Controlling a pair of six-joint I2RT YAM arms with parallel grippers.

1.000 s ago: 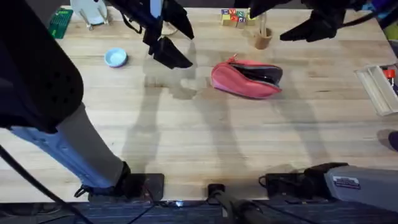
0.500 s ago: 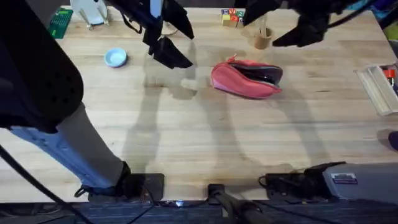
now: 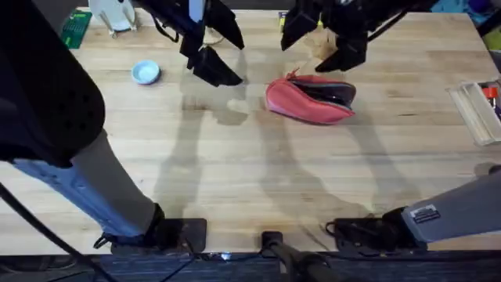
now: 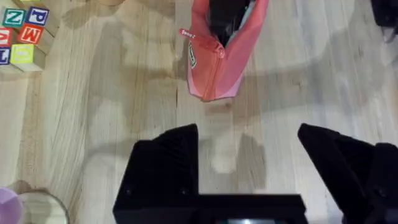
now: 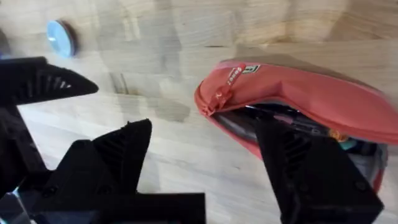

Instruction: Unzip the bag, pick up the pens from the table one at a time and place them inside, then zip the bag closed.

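Observation:
The salmon-pink bag (image 3: 305, 100) lies on the table (image 3: 274, 180) right of centre at the back, its zipper open and the dark lining (image 3: 335, 93) showing. In the left wrist view the bag (image 4: 221, 59) points its pink pull tab (image 4: 186, 33) to the left. My left gripper (image 3: 221, 48) hovers open to the left of the bag, and its black fingers (image 4: 163, 167) are spread with nothing between them. My right gripper (image 3: 321, 43) hangs open just above and behind the bag (image 5: 311, 93), near the zipper-pull end (image 5: 221, 99). The pens are out of view.
A small blue bowl (image 3: 145, 72) sits at the back left. Letter blocks (image 4: 22, 34) and a wooden cup (image 3: 324, 48) stand behind the bag. A clear plastic box (image 3: 477, 110) lies at the right edge, and a green board (image 3: 76, 27) at the far left.
My right gripper has swung left from the back right to a spot over the bag. The left arm and the bag have stayed put.

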